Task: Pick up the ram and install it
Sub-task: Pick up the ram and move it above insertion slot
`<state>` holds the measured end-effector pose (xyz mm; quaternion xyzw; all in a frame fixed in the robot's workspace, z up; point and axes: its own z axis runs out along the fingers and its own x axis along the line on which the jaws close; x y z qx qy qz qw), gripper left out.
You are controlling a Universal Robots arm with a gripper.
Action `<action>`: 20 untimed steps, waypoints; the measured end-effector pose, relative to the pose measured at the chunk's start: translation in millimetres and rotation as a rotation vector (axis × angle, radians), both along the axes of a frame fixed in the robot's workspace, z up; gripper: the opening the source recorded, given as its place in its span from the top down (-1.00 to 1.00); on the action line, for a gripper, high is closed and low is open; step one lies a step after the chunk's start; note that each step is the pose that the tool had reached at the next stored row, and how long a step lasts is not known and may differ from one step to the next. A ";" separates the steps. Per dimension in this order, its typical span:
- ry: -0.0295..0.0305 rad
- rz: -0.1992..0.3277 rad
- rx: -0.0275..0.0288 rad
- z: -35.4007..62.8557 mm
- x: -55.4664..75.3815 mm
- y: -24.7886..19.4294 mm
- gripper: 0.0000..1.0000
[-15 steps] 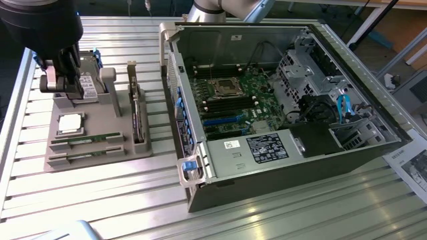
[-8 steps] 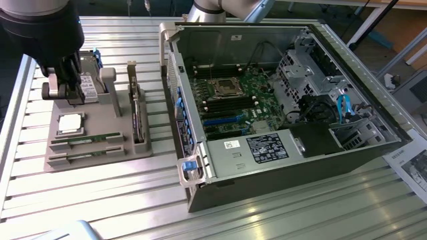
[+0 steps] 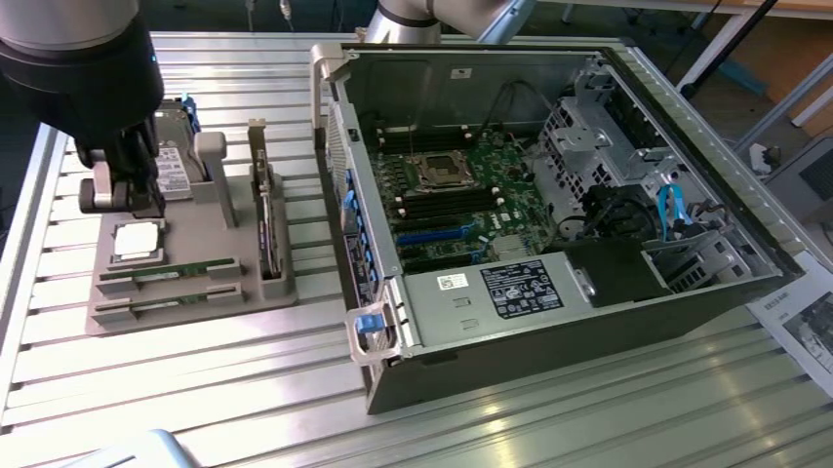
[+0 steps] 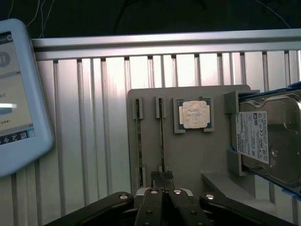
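Over the grey holder [image 3: 195, 314] at the exterior view's left, on the slatted counter [image 3: 195, 390], I have the pincer [image 4: 162, 177] hanging. Its fingers are pressed together, with no gap that I can see and nothing gripped between them.

The ram [image 4: 162, 136] stands on edge in a narrow slot of the holder. In the wrist view its length runs straight toward the fingertips, so I judge the arm is lined up on this stick and not on the second stick [image 4: 139, 141] in the slot beside it. Standing on edge leaves two flat faces for the fingers to close on. The pads are still above the board and do not touch it.

Each part has its own pocket, which I take to be there to keep it at a fixed spot. The processor [image 4: 194, 115] lies flat just beside the ram, the hard drive [image 4: 270, 141] sits in a bracket beyond it, and the expansion card [image 3: 267, 234] stands on the side toward the computer case [image 3: 677, 292]. The case lies on its side with the open face up. That turns the motherboard [image 3: 489, 205] upward, so I judge it can be reached from above. Both sticks are in the holder, so the pick-up is not yet done.
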<state>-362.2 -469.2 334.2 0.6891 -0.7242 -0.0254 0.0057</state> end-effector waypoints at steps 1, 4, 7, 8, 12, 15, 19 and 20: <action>0.0000 0.000 0.0001 -0.1 0.0 -1.2 0.80; -0.0001 0.000 0.0001 -0.1 0.0 -1.2 0.80; -0.0001 0.000 0.0002 -0.6 0.0 -1.3 0.80; -0.0002 0.000 0.0002 -1.6 0.0 -1.6 0.80; 0.0000 0.000 0.0000 -8.6 0.0 -5.6 0.80; 0.0000 0.000 0.0000 -14.6 0.0 -10.6 0.80; -0.0001 0.000 0.0001 -21.9 0.0 -16.0 0.80; -0.0001 0.000 0.0001 -23.2 0.0 -16.7 0.80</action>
